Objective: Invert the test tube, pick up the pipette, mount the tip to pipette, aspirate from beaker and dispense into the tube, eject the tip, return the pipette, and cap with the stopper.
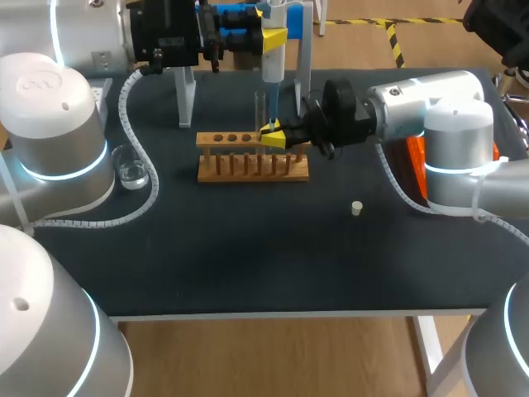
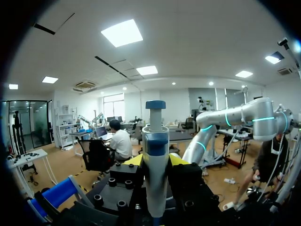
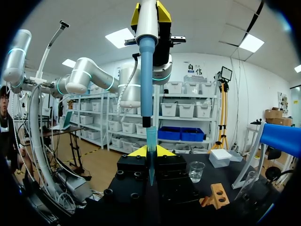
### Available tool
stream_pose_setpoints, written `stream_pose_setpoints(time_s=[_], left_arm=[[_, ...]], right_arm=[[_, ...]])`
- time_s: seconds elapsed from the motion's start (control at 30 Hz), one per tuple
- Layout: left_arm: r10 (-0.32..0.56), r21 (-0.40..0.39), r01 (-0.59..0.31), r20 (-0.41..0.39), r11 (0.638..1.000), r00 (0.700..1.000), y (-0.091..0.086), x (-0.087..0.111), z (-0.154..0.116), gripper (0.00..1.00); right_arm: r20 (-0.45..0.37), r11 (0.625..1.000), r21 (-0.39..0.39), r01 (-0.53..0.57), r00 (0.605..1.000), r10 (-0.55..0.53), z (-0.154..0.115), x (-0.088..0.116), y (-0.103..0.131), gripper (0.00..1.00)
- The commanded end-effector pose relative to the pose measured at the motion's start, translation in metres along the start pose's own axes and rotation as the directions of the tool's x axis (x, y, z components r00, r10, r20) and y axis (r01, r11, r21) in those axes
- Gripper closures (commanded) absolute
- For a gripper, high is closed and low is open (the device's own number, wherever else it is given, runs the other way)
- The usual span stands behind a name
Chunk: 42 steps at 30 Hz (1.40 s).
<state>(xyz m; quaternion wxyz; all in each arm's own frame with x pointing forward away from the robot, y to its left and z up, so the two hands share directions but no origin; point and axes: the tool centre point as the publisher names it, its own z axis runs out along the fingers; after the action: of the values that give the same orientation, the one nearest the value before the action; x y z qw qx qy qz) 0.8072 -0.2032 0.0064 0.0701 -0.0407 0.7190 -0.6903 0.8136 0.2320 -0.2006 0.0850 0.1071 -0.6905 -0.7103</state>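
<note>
So the left gripper (image 1: 274, 37) is up at the back of the table (image 1: 248, 256), clamped on the pipette (image 1: 274, 68). In the left wrist view the white and blue body sits squeezed between both yellow fingers (image 2: 178, 160). The pipette hangs straight down with its bare nozzle just over the blue tip (image 3: 151, 136).

The right gripper (image 1: 273, 135) comes in from the side, closed around the tip (image 1: 262, 107) and holding it upright just under the pipette. From the right wrist view the tip runs down right between that gripper's fingers, and the tube is in the rack.

The beaker (image 1: 132, 169), with clear liquid in it, stands on the left side near the left arm, well apart from the rack. The little white stopper (image 1: 357, 208) lies alone on the table, in front of the right arm.
</note>
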Motion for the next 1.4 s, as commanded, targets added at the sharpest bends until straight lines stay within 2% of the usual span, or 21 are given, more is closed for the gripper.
stream_pose_setpoints(time_s=[0.03,1.4], left_arm=[[0.0,0.0,0.0,0.0,1.0,1.0,0.001,0.001,-0.001,1.0],[0.0,0.0,0.0,0.0,1.0,1.0,0.001,0.001,-0.001,1.0]], right_arm=[[0.005,1.0,0.0,0.002,1.0,-0.002,-0.001,0.001,0.002,1.0],[-0.02,1.0,-0.014,0.021,1.0,-0.021,0.003,0.013,0.012,1.0]])
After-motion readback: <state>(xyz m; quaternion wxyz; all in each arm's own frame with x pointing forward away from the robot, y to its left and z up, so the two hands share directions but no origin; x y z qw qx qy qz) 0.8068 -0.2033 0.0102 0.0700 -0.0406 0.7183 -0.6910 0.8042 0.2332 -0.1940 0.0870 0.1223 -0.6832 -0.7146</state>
